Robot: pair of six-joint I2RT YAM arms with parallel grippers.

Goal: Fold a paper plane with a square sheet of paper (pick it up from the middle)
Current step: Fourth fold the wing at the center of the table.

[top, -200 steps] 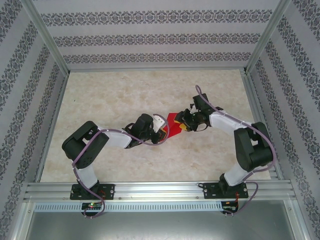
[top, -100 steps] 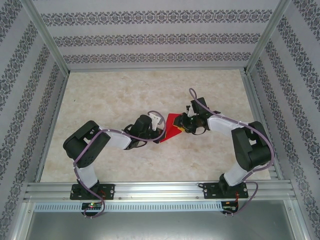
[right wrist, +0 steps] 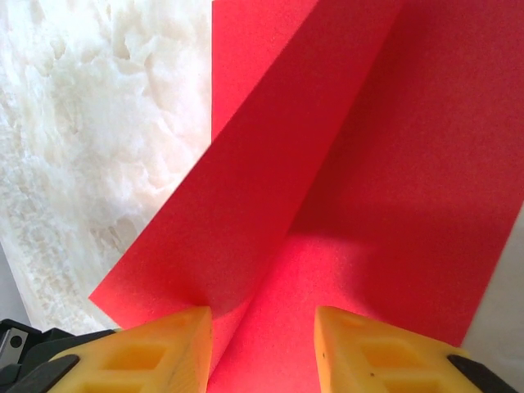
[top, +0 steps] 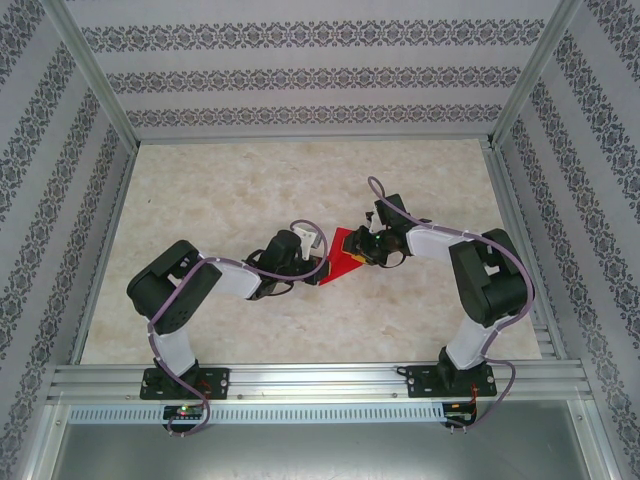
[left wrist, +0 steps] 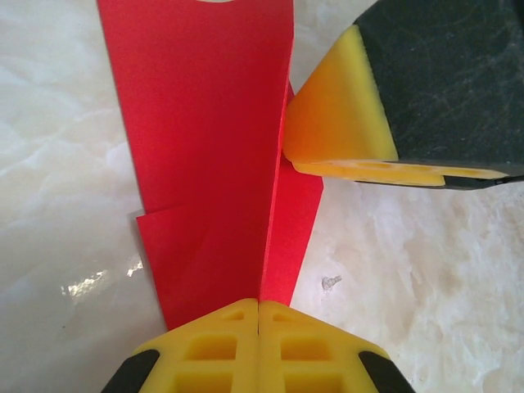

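Observation:
The red sheet of paper (top: 343,260) lies mid-table, partly folded, with only red faces showing. In the left wrist view the sheet (left wrist: 205,123) has a raised crease running into my left gripper (left wrist: 259,307), which is shut on the paper's near edge. From the top view my left gripper (top: 320,270) sits at the sheet's left side and my right gripper (top: 367,246) at its right end. My right gripper (right wrist: 262,323) stands open over the paper (right wrist: 368,164), one finger (right wrist: 168,348) against a lifted flap. That right fingertip (left wrist: 336,115) touches the crease in the left wrist view.
The marble-patterned tabletop (top: 230,190) spreads around both arms. Aluminium frame rails (top: 320,380) run along the near edge, and patterned walls (top: 300,75) close in the back and sides.
My right gripper has moved left and closer in onto the paper's right end. The left gripper has kept its hold and shifted slightly, and the paper sits flatter.

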